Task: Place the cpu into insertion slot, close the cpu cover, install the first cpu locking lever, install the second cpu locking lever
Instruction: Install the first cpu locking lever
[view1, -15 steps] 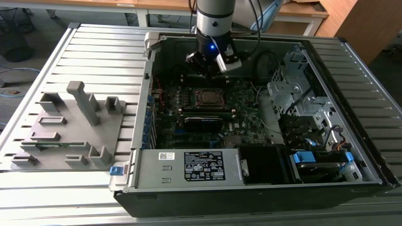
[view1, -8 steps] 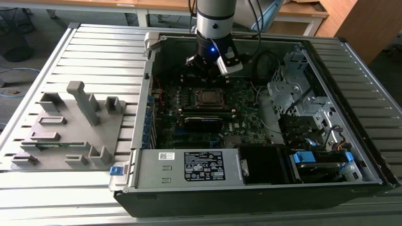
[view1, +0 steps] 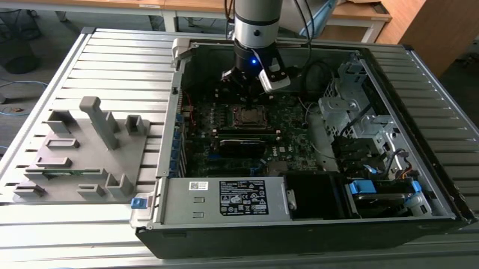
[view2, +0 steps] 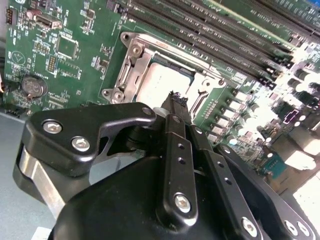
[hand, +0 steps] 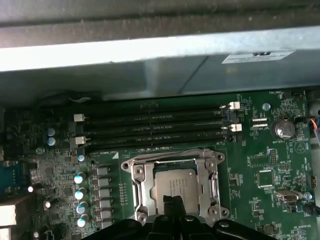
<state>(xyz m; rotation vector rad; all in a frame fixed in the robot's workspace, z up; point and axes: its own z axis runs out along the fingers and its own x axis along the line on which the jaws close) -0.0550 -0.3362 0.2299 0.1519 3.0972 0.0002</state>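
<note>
- Right up close in the second wrist view you get the black tool, fingers pinched together to a narrow tip with nothing gripped between them, as far as I can see.
- That tip sits right over the near edge of the cpu, which is already lying flat in the socket. Can't tell if it's actually touching the chip or just hovering over it.
- First wrist view says the same: the cpu is seated, grey top showing through the window, with the tool tip poking in over its near edge.
- The cover looks like it's folded down around the chip: silvery frame on all sides, cpu visible through the opening.
- A thin wire lever runs along the far side of the socket; I can't tell if it's latched or not.
- Just past the socket are the long dark ram slots, running parallel, with white clips at the ends.
- Off to one side of the board there's a round coin battery.
- Pulling back to the exterior view: the arm comes straight down into the open pc case, tool right above the socket in the middle of the board.
- On the exterior view's left, a grey fixture with upright posts sits on the slatted desk, well apart from the case.
</note>
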